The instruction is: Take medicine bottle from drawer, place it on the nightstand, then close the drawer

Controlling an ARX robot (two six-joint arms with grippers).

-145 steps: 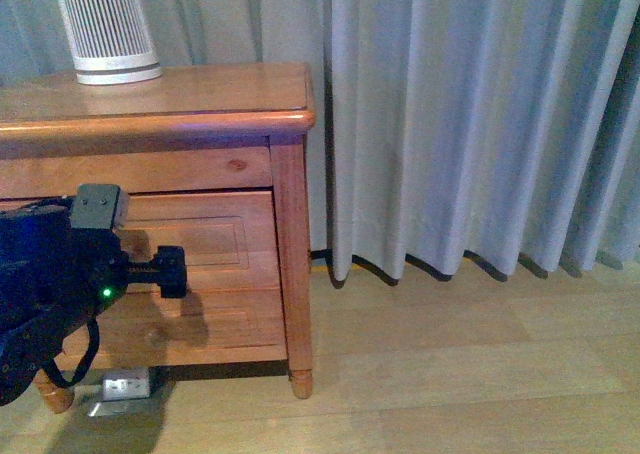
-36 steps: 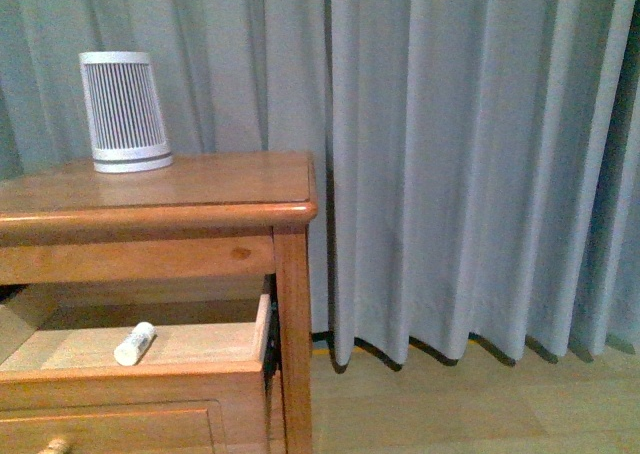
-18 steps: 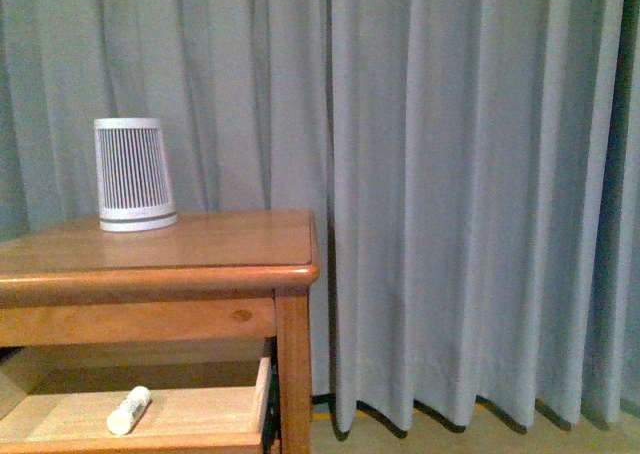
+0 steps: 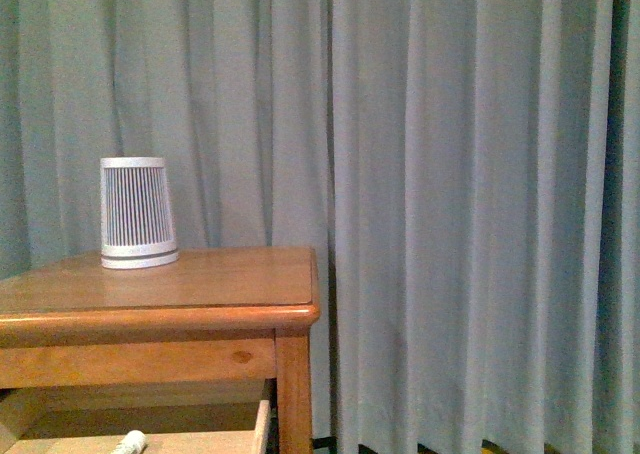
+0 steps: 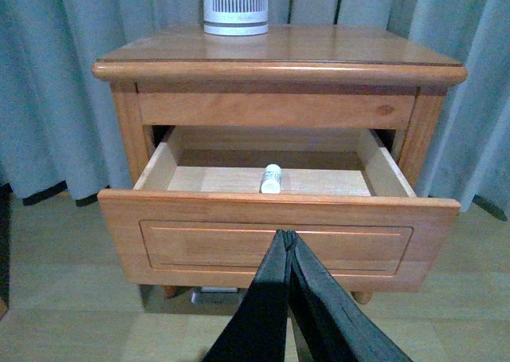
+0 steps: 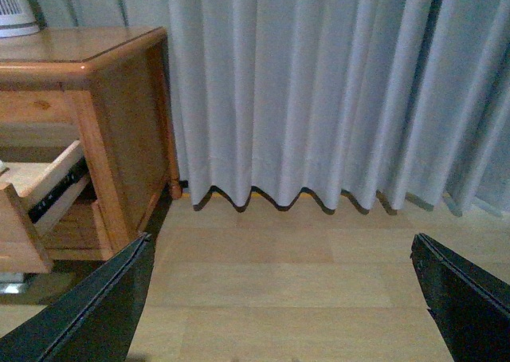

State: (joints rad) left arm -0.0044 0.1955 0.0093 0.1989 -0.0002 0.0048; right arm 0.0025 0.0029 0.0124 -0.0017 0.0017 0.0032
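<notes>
**A:** Fig. 1: what does your nightstand (image 5: 279, 68) carry?
**B:** On its glossy top, a white slatted device (image 5: 235, 7), upright near the back edge.
**A:** And the drawer (image 5: 199, 238)?
**B:** Pulled open (pale wood inside). You see the medicine bottle (image 5: 272, 179) lying on the drawer bottom, near the front panel. The cabinet stands on a wood floor (image 6: 279, 274).

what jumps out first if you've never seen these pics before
The honey-brown wooden nightstand with its upper drawer pulled wide open, a tiny white ribbed-cap medicine bottle lying alone on the pale wood inside. Next, the white tapered device with dark vertical slats standing at the back of the glossy top, and the grey pleated curtain filling the background.
</notes>
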